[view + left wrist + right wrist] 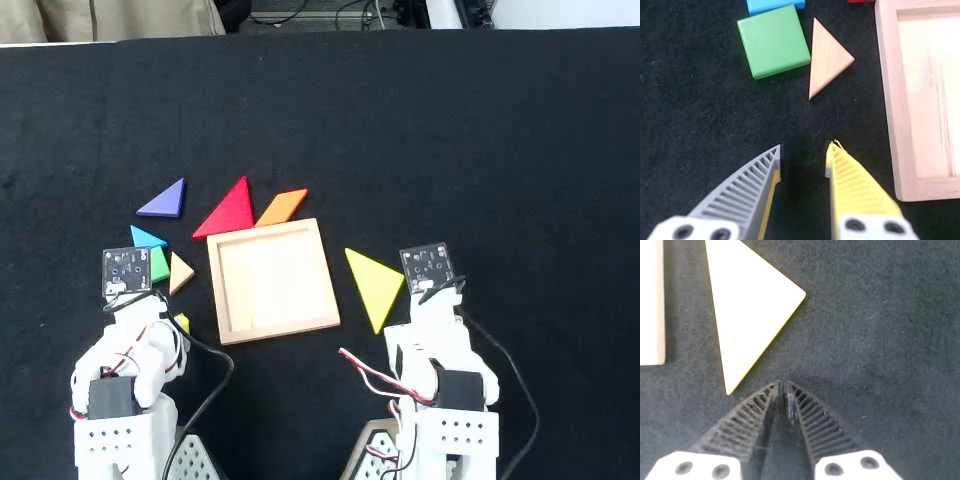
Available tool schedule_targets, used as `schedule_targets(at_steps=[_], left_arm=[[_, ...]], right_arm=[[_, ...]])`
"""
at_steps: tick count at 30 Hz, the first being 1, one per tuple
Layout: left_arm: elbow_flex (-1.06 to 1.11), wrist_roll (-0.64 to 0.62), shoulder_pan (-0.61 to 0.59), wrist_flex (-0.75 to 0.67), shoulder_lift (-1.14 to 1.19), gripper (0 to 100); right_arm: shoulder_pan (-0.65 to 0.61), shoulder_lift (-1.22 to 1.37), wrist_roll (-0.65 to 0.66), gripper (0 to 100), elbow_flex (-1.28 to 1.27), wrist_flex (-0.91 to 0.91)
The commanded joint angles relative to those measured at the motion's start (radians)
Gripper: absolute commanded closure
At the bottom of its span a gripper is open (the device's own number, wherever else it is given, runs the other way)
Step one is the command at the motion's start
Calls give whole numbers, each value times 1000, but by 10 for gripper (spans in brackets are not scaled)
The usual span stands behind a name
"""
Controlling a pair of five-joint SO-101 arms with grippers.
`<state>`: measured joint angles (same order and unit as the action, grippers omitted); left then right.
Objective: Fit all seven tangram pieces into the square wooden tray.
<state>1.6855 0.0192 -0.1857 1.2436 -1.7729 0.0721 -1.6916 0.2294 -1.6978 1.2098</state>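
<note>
The square wooden tray [216, 292] lies empty mid-table. Beyond its far edge lie a red triangle [228, 210], an orange parallelogram [281, 207] and a purple triangle [165, 200]. To its left are a blue triangle [147, 238], a green square [159, 266] and a small wooden triangle [180, 271]. A large yellow triangle [375, 283] lies to its right. My left gripper [804, 150] is open with nothing in it, just short of the green square [773, 41] and the wooden triangle [827, 57]. My right gripper [783, 386] is shut and empty, its tips beside the yellow triangle [747, 305].
A black cloth covers the table, with wide free room at the far side and on both flanks. The tray's rim [887, 75] runs close beside my left gripper. Cables trail from both arm bases at the near edge.
</note>
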Motion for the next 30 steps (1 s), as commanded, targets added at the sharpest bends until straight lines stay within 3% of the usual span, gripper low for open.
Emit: schedule_targets(at_steps=[1,7,13,17,21,27,30], left_arm=[[13,-5,12,-20,-12,848],[-320,-5,-96,-281,-51,848],[-447,9,68,-115,-48,843],[-423,138,99,-183,-48,846],[-518,64,99,-204,-3,845],[-688,44,99,-160,474,843],[-751,37,107,-160,736,841]], right_arm=[[5,-13,9,987,4,-14],[104,-58,9,987,180,-249],[114,-193,68,957,286,-258],[86,-179,150,851,275,-210],[75,-163,97,832,371,-183],[-12,90,80,832,595,-37],[-25,328,78,829,622,-98]])
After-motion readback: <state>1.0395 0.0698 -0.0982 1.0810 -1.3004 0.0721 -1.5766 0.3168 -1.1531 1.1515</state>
